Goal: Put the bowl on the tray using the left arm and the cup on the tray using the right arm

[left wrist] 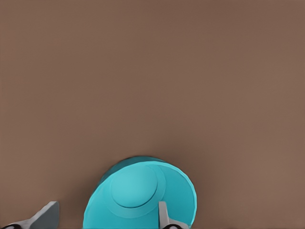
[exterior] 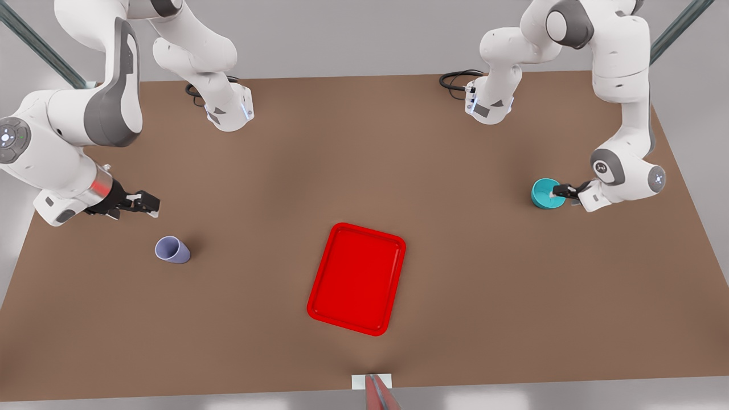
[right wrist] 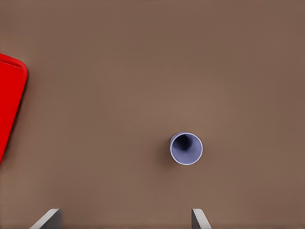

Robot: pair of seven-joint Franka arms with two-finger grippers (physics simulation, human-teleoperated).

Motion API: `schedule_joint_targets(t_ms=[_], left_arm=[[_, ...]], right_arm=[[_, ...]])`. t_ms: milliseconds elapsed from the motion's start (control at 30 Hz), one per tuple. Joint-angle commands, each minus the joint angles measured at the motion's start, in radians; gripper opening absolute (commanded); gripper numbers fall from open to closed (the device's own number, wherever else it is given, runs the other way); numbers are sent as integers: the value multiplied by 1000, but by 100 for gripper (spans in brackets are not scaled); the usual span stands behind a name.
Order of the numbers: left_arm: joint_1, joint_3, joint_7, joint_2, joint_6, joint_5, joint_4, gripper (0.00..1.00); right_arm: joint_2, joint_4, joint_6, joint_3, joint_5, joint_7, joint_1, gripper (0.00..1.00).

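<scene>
**A:** Looking at your left gripper (exterior: 557,192) first: it sits at the bowl (exterior: 545,193), far over on the front view's right side of the table (exterior: 455,273). You can see in the left wrist view that one finger (left wrist: 164,214) is inside the bowl (left wrist: 138,195) and the other finger (left wrist: 45,217) is outside it on the table, so the fingers are spread wide with the rim between them. Whether they press the rim yet, you cannot tell.

**B:** And is the bowl upright?

**A:** You see its open top facing up in the wrist view, resting on the brown surface. It is well apart from the tray (exterior: 357,278).

**B:** Where is your right gripper?

**A:** Your right gripper (exterior: 149,205) hangs on the front view's left, above the table and near the cup (exterior: 172,250), not touching it. In the right wrist view both fingertips (right wrist: 47,218) are spread wide, with nothing between them.

**B:** The cup itself?

**A:** You find the cup (right wrist: 186,148) standing upright on the table with its mouth up, well apart from the tray (right wrist: 10,102), whose red corner shows at the edge of that wrist view.

**B:** And the tray?

**A:** You have it lying flat in the middle of the table, toward the near edge, slightly turned, with nothing on it.
</scene>
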Motion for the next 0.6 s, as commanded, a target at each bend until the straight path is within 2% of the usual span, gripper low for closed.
schedule_joint_targets(t_ms=[0,233,267,300,333,367,567], left_arm=[[1,0,0,3,2,-17,0,100],[6,0,3,41,5,-16,-2,100],[6,-1,3,46,10,-17,-2,97],[6,-1,2,51,13,-23,-2,84],[6,-1,-1,51,13,-22,-2,44],[6,-1,-3,52,13,-22,0,23],[6,-5,-12,70,27,-37,3,23]], right_arm=[[0,-2,0,1,0,0,0,100],[12,15,-12,0,0,-3,0,100],[12,14,-11,-2,-5,-5,1,100],[12,14,-11,-2,-6,-5,0,100],[14,15,-11,-2,-3,-5,-5,100],[14,15,-11,-2,-2,-5,-5,100],[14,15,-11,-2,-2,-6,-5,100]])
